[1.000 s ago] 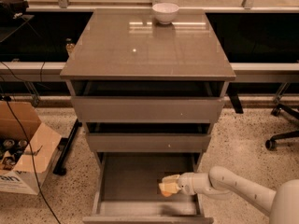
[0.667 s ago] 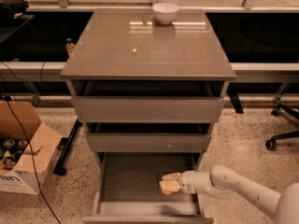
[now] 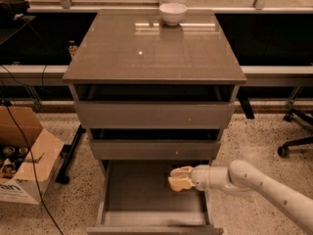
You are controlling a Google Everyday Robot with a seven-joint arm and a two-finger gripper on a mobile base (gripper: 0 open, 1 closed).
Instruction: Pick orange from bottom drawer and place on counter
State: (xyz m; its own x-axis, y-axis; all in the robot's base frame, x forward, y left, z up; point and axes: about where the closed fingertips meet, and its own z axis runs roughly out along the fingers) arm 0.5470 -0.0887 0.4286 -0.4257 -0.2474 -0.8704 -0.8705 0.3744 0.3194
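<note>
The bottom drawer (image 3: 142,190) is pulled open and shows its flat grey floor. My gripper (image 3: 180,178) reaches in from the right and sits over the drawer's right half, just below the middle drawer's front. The orange shows partly, held between the gripper's fingertips. The counter (image 3: 156,48) is the glossy grey-brown top of the cabinet, well above the gripper.
A white bowl (image 3: 173,12) stands at the counter's back edge. The top drawer (image 3: 154,114) and middle drawer (image 3: 154,149) stick out slightly above the gripper. An open cardboard box (image 3: 24,155) and cables lie on the floor at left. An office chair base (image 3: 296,143) is at right.
My gripper has moved up with the orange. Nothing else has moved.
</note>
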